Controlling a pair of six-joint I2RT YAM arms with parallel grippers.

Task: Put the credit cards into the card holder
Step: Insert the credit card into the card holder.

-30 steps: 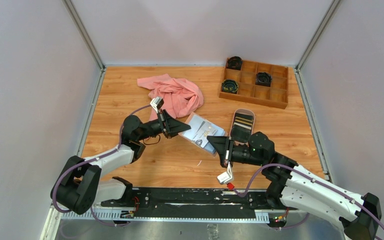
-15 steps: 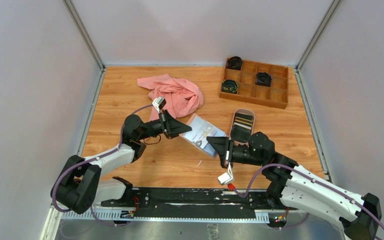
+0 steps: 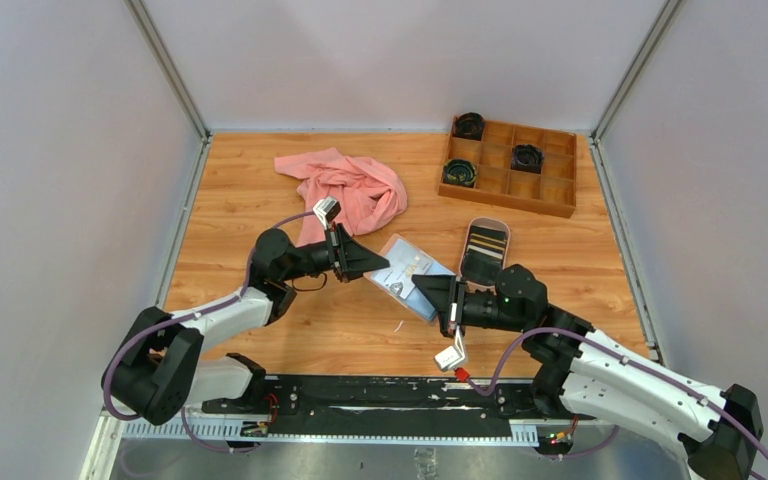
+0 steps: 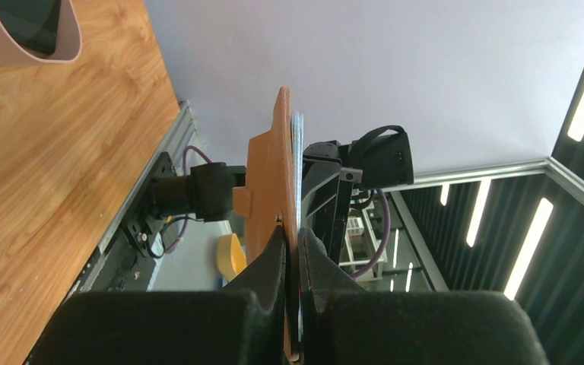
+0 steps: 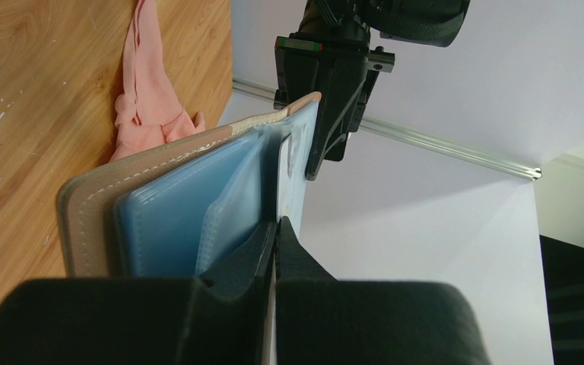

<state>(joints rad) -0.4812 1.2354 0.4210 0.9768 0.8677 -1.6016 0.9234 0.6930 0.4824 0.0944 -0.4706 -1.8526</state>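
Note:
The card holder (image 3: 407,268) hangs open between both arms over the middle of the table. Its tan cover (image 4: 270,175) is held roughly flat, and my left gripper (image 4: 298,236) is shut on that cover's rim. My right gripper (image 5: 276,224) is shut on a thin pale inner leaf beside the light blue pockets (image 5: 175,198). In the top view the left gripper (image 3: 380,268) and right gripper (image 3: 425,287) face each other across the holder. Black credit cards (image 3: 485,240) with pale stripes lie in the oval pinkish tray (image 3: 500,222) just behind the right wrist.
A crumpled pink cloth (image 3: 345,190) lies behind the left gripper. A wooden compartment box (image 3: 545,185) at the back right holds black round parts (image 3: 459,173). Grey walls and metal rails close the table on three sides.
My left gripper has moved a little to the right and nearer the right gripper, carrying the card holder's edge with it. The right arm has barely moved.

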